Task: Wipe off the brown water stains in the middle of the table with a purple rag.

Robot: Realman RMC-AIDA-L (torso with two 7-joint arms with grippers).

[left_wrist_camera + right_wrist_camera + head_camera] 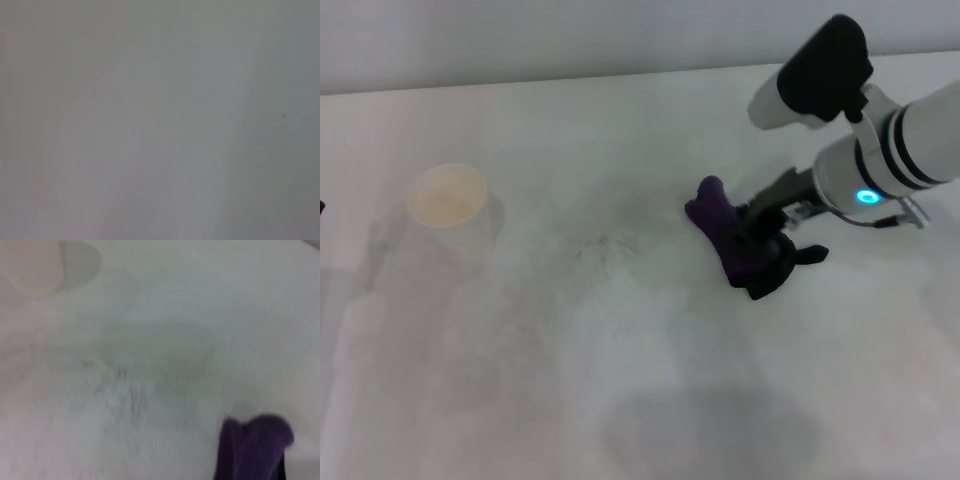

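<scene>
The right gripper [757,243] is letting go of the rag [732,238], which rests on the table [650,400], open surface all round.

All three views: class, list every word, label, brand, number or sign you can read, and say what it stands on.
None can be read in any view.
The paper cup, the purple rag at the right gripper and the table show no lettering.
The right arm's only mark is a lit blue-green dot, not a text.
The left wrist view shows only a plain grey surface.
</scene>
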